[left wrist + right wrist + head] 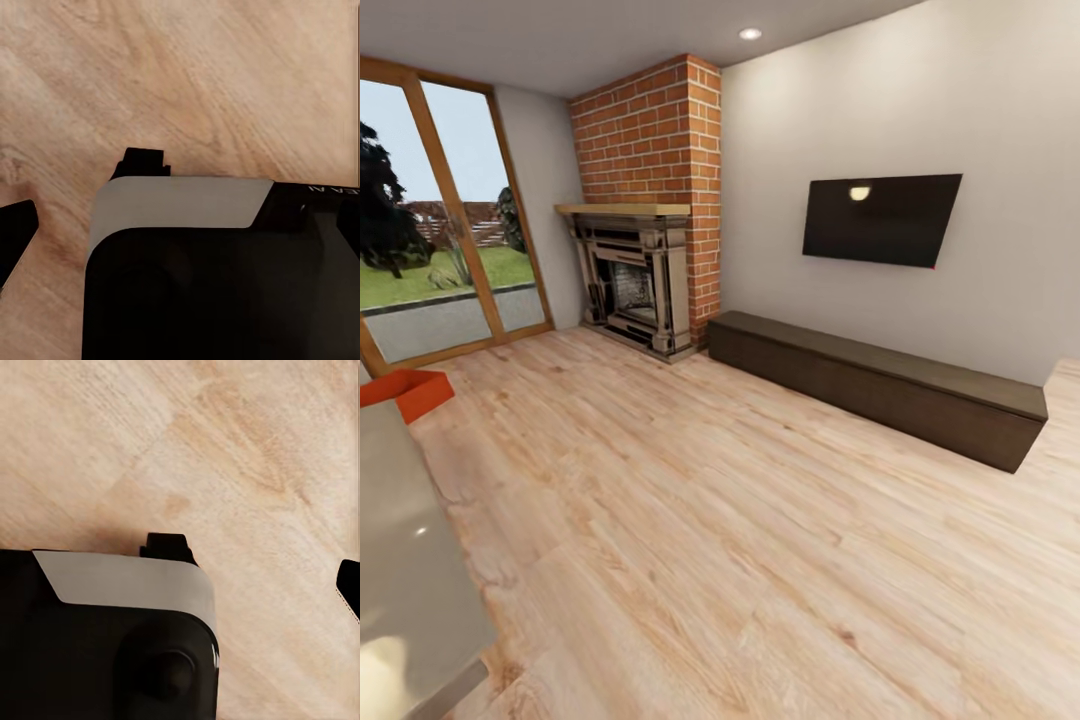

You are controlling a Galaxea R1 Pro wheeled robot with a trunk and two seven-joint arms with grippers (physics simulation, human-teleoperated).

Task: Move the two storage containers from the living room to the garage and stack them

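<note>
One orange-red storage container (405, 390) shows at the left edge of the head view, cut off by the frame, just beyond a pale glossy surface (410, 560). I am in the living room, on its light wood-plank floor (740, 530). In the left wrist view my left gripper (79, 196) hangs open over bare planks, its black fingertips (142, 161) wide apart with nothing between them. My right gripper (259, 566) is likewise open above the wood floor in the right wrist view, holding nothing.
A red-brick fireplace (645, 200) stands in the far corner, with wood-framed glass doors (440, 220) to its left. A long dark low cabinet (880, 385) runs along the right wall under a wall-mounted TV (880, 218). A black and grey robot part (217, 270) sits under each wrist camera.
</note>
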